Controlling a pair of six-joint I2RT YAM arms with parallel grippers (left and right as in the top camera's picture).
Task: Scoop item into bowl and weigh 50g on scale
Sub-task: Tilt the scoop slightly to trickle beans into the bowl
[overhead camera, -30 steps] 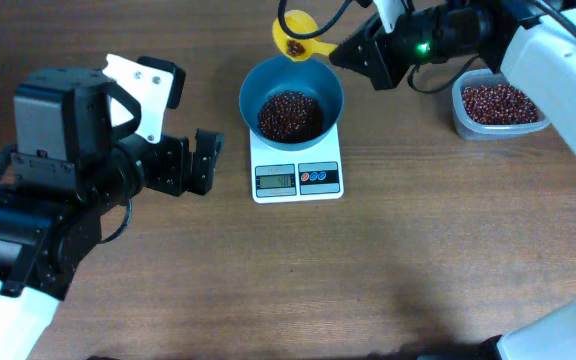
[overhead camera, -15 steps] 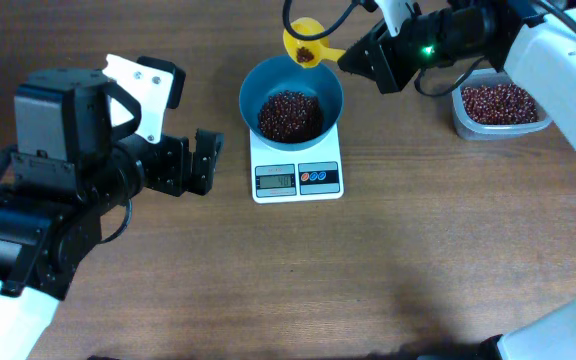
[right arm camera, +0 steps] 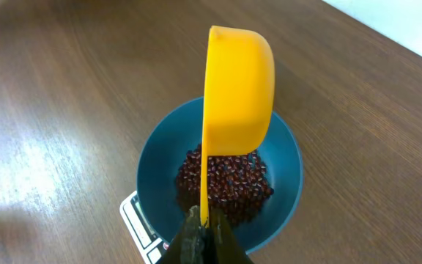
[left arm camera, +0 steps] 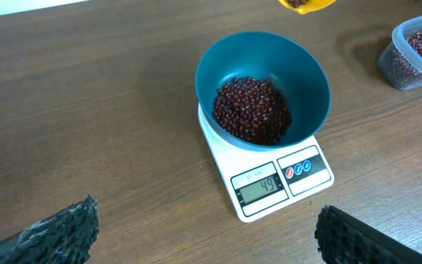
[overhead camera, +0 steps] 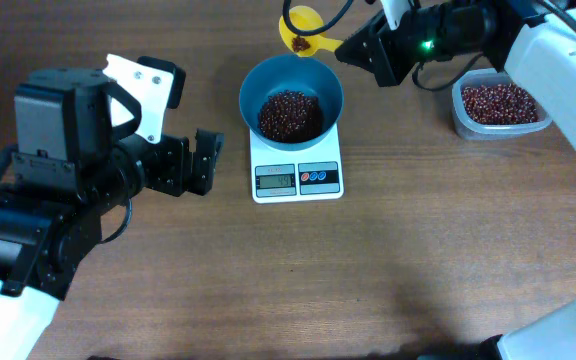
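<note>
Red beans [overhead camera: 289, 115]: a loose heap is held in the teal bowl [overhead camera: 256, 85], which is seated on the white digital scale [overhead camera: 328, 190] at the middle of the desk [overhead camera: 418, 260]. A reserve supply is kept in the clear plastic tub [overhead camera: 460, 112], well apart to the right of the scale.

Reading: 49 is shown on the display [left arm camera: 261, 188] in the left wrist view. Filling is judged almost complete, with the 50 g target missed by about one gram.

Yellow measuring scoop [overhead camera: 303, 20]: held above the far rim of the bowl and tipped onto its side, with a few beans seen at its lower lip. No bean can be made out in the air.

Right hand [overhead camera: 346, 47]: clamped on the scoop's handle, which is seen pinched between the fingers in the right wrist view.

Left hand [overhead camera: 206, 162]: fingers spread apart, nothing held, parked near the left side of the scale and not touching it.

Outstanding, as judged: only a very small further amount is to be let fall from the scoop, bean by bean, until 50 is shown. Any excess in the scoop would be returned to the tub. Overshoot is rated the main risk, since a full tip of the scoop would likely carry the reading past the target.
</note>
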